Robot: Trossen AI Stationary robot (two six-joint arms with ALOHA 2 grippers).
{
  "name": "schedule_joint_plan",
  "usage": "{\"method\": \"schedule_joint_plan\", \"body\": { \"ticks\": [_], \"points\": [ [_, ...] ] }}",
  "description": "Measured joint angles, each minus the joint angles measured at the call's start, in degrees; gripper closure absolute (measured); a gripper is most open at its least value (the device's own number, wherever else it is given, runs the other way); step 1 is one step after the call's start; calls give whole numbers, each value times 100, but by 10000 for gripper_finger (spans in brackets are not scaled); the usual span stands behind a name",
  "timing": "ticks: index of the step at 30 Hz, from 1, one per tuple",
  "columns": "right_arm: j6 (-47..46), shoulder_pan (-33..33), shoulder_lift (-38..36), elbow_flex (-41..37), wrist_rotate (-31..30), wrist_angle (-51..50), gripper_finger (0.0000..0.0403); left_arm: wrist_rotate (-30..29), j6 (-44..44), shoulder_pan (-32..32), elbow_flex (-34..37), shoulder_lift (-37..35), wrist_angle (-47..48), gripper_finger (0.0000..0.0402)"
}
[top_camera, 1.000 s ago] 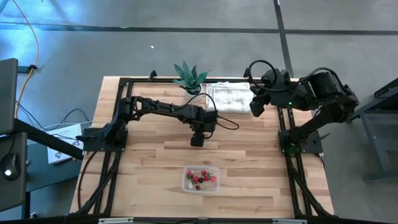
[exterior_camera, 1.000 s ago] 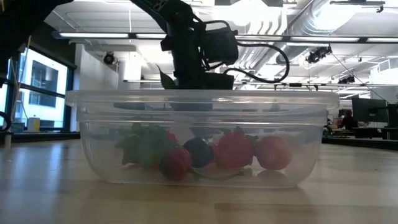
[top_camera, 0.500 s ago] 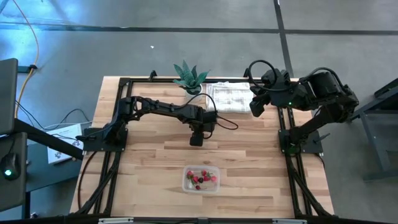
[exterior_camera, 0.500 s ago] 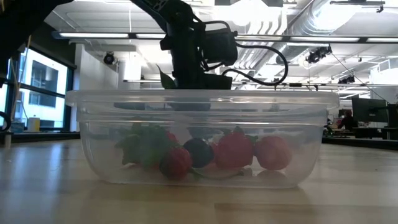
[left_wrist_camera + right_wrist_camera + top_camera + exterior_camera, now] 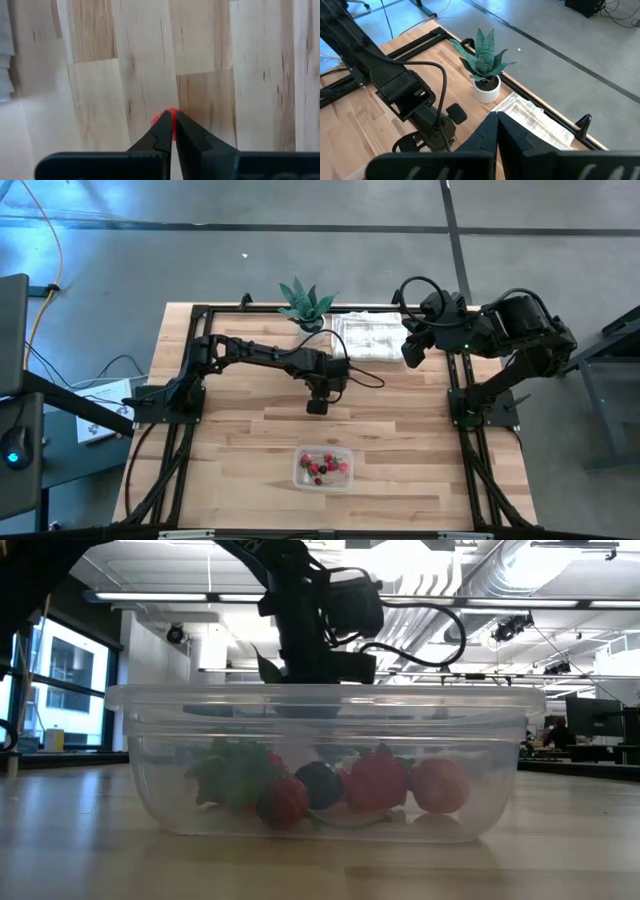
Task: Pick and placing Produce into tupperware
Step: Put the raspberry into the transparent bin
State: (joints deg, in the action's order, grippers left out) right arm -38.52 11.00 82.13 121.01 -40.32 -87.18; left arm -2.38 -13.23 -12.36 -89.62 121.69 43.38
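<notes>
The left claw (image 5: 316, 407) hangs over the middle of the wooden surface (image 5: 230, 430), fingers pinched together just above a small red piece of produce (image 5: 169, 118), probably a berry, though little of it shows. The clear tupperware (image 5: 323, 468) sits near the front edge, several red and dark pieces inside. The right claw (image 5: 409, 352) waits closed and empty near the white cloth (image 5: 362, 337).

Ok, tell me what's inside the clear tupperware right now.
The tupperware holds the produce: several red pieces, one dark roundish one, and something green at one end. Pieces overlap, so the exact count and whatever lies behind them is hidden.
</notes>
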Motion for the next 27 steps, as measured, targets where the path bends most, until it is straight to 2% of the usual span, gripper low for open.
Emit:
{"method": "schedule_joint_plan", "body": {
  "ticks": [9, 15, 20, 27],
  "points": [
    [2, -1, 0, 0, 0, -2, 402, 24, 2, 0, 2, 6, -29, 400],
    [2, 0, 0, 0, 0, -2, 402, -4, 17, 0, 5, 11, -13, 384],
    [2, -1, 0, 0, 1, -4, 402, -28, 22, 0, 10, 22, 16, 340],
    [22, -2, 0, 0, 2, -6, 402, -166, 255, -2, 35, 57, 255, 243]
  ]
}}
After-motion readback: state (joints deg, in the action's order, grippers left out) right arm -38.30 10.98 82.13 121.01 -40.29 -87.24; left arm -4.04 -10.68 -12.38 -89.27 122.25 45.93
